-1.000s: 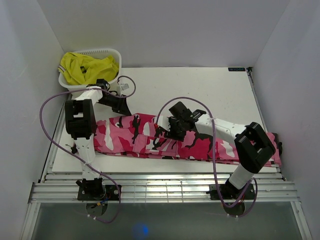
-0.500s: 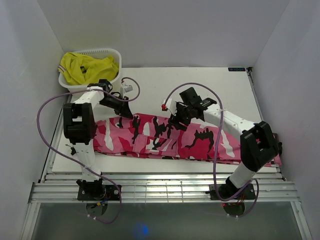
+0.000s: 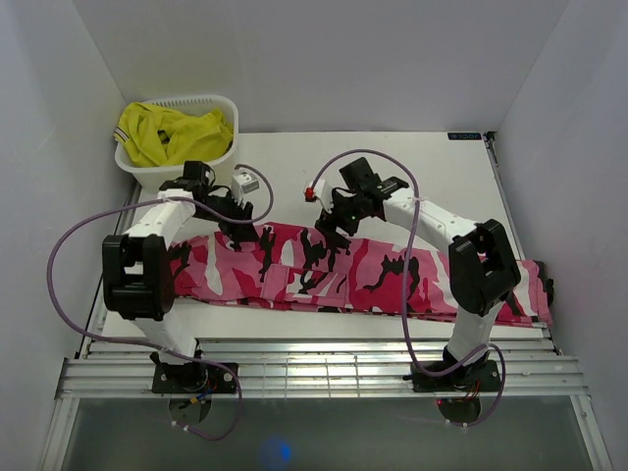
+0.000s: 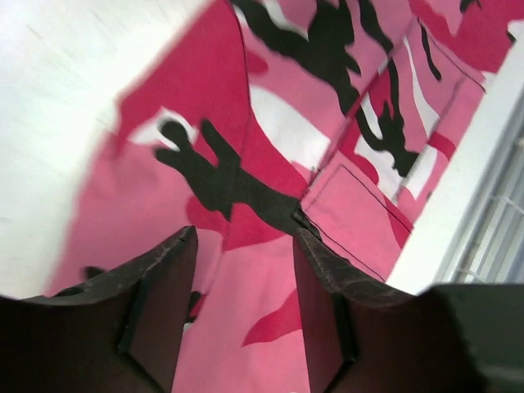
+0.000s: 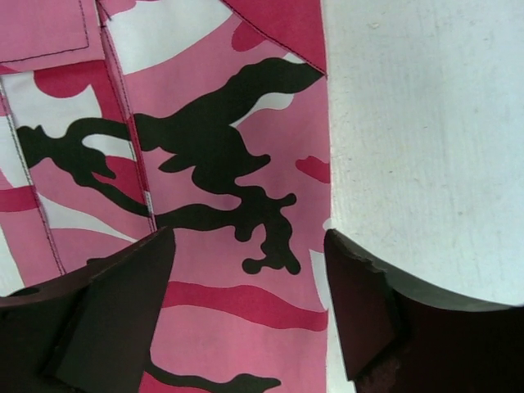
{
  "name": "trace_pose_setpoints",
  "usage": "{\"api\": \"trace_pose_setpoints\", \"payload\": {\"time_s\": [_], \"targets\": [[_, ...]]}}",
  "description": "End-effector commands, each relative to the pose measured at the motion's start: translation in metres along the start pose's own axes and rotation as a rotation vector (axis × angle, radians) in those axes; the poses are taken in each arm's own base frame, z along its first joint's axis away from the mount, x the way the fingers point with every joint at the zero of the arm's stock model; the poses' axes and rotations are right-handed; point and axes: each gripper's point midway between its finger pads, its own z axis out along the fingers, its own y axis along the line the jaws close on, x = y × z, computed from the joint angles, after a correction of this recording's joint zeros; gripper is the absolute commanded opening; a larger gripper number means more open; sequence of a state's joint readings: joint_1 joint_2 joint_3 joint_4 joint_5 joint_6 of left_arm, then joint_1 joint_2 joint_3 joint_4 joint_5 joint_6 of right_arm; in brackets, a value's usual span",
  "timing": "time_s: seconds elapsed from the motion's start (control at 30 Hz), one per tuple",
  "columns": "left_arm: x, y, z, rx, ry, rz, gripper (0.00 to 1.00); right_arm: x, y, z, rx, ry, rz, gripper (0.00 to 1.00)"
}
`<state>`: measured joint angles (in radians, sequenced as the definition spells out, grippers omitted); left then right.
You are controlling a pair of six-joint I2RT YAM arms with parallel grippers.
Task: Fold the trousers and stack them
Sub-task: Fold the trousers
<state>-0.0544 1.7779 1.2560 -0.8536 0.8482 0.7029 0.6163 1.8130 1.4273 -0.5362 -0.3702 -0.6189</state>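
Note:
The pink, white, dark red and black camouflage trousers lie flat across the near half of the table, running from left to right. My left gripper hovers at their far edge near the left end. In the left wrist view it is open, with only the trousers showing below the gap. My right gripper is at the far edge near the middle. It is open in the right wrist view, straddling the trousers' border with the bare table.
A white basket holding a plain yellow garment stands at the back left corner, just behind the left arm. White walls close in the table on three sides. Metal rails run along the near edge.
The right gripper has moved from the trousers' middle up to their far edge and opened wider. The left gripper shut briefly and has opened again; its elbow swung left.

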Motion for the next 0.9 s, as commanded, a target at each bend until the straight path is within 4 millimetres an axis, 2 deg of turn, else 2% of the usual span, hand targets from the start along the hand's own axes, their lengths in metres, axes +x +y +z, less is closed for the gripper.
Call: {"api": "trace_pose_setpoints", "payload": {"time_s": [0.0, 0.03, 0.1, 0.3, 0.43, 0.53, 0.57, 0.6, 0.7, 0.83, 0.87], "targets": [[-0.064, 0.001, -0.039, -0.157, -0.16, 0.276, 0.61, -0.018, 0.005, -0.005, -0.051, -0.062, 0.046, 0.8], [-0.068, 0.004, -0.039, -0.171, -0.167, 0.297, 0.65, -0.018, 0.004, -0.005, -0.056, -0.066, 0.059, 0.82], [-0.073, 0.01, -0.038, -0.194, -0.161, 0.349, 0.67, -0.021, 0.005, -0.005, -0.069, -0.077, 0.08, 0.86], [-0.057, 0.027, -0.005, -0.148, -0.074, 0.34, 0.65, -0.026, -0.007, 0.0, -0.098, -0.107, 0.163, 0.88], [-0.046, 0.029, 0.014, -0.122, -0.028, 0.352, 0.63, -0.029, -0.012, 0.004, -0.107, -0.116, 0.167, 0.89], [-0.041, 0.034, 0.022, -0.12, -0.01, 0.345, 0.5, -0.029, -0.012, 0.009, -0.123, -0.117, 0.17, 0.9], [-0.04, 0.034, 0.024, -0.118, -0.004, 0.342, 0.44, -0.028, -0.013, 0.011, -0.124, -0.115, 0.172, 0.89], [-0.038, 0.034, 0.025, -0.116, -0.001, 0.338, 0.32, -0.028, -0.013, 0.011, -0.124, -0.114, 0.168, 0.9], [-0.036, 0.032, 0.027, -0.121, 0.01, 0.357, 0.14, -0.024, -0.015, 0.016, -0.122, -0.104, 0.165, 0.9], [-0.028, 0.028, 0.027, -0.136, 0.033, 0.398, 0.01, -0.024, -0.017, 0.02, -0.127, -0.104, 0.165, 0.9], [-0.028, 0.027, 0.027, -0.143, 0.033, 0.398, 0.04, -0.025, -0.016, 0.02, -0.133, -0.105, 0.165, 0.9]]}}
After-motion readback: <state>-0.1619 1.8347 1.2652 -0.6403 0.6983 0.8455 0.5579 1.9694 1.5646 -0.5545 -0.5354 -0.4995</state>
